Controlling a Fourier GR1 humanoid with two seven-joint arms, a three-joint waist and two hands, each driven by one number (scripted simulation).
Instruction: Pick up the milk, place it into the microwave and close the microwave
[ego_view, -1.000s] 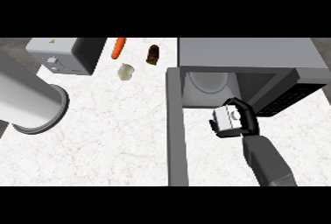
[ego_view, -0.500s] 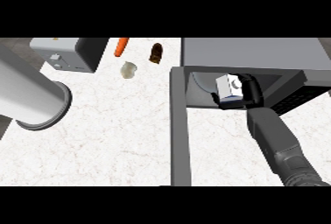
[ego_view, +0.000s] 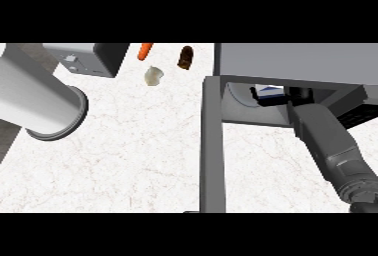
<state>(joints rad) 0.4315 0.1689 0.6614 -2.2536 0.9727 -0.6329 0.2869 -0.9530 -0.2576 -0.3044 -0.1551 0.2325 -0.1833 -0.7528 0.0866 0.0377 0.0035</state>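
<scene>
**Marbled surface, milk inside the microwave**

White, faintly veined stone surface (ego_view: 133, 160) runs under everything. At far left is a smooth grey cylindrical object (ego_view: 37, 95). Beside it come a boxy grey appliance (ego_view: 88, 57), a slim orange carrot (ego_view: 145, 50), a pale rounded lump (ego_view: 153, 76) and a dark brown oblong (ego_view: 185, 57). The grey, box-shaped microwave (ego_view: 295, 57) has its door (ego_view: 212, 150) open. Within its cavity is the white-and-blue milk (ego_view: 270, 91) carton, with the black right robot hand (ego_view: 294, 96) curled round it.

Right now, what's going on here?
The right hand holds the milk inside the open microwave, arm stretched into the cavity. The milk is not yet released, and the door stands open. A grey cylinder stands at the view's left; the left hand is out of view.
</scene>
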